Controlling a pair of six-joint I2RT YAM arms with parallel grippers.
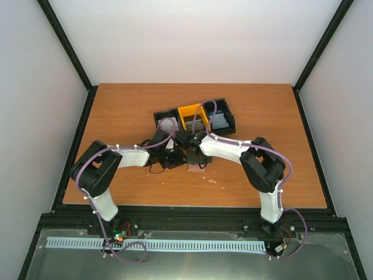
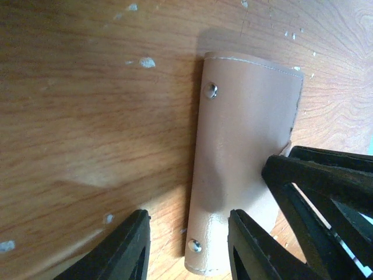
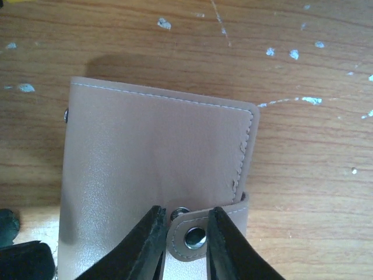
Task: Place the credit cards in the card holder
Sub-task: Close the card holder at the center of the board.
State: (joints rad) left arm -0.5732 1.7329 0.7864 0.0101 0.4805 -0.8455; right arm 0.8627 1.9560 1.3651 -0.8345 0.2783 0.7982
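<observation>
The beige leather card holder lies closed on the table between both grippers. In the left wrist view my left gripper is open and low, straddling the holder's riveted spine edge, one finger over the leather, one over the wood. My right gripper is part open around the holder's snap strap, whose tab sits just off its metal stud. The right gripper's fingers also show in the left wrist view. The credit cards stand in three bins at the back: white ones, dark ones, blue ones.
The bins are a black one, a yellow one and a black one, side by side just behind the grippers. The wooden tabletop carries white paint flecks. Dark frame posts and white walls enclose it.
</observation>
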